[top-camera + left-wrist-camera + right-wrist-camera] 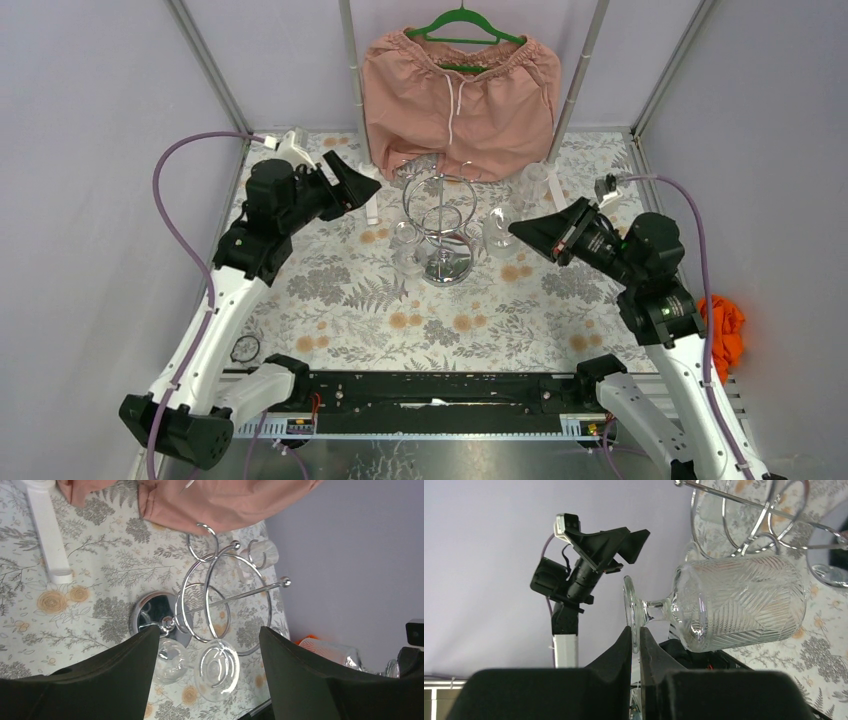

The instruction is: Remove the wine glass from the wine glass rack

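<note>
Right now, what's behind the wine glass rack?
Pink shorts on a green hanger hang behind the wine glass rack; whatever lies behind their cloth is covered.

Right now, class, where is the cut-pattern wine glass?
In the top view the cut-pattern wine glass is just right of the wine glass rack, clear of its rings. The right wrist view shows its foot pinched in the right gripper.
</note>
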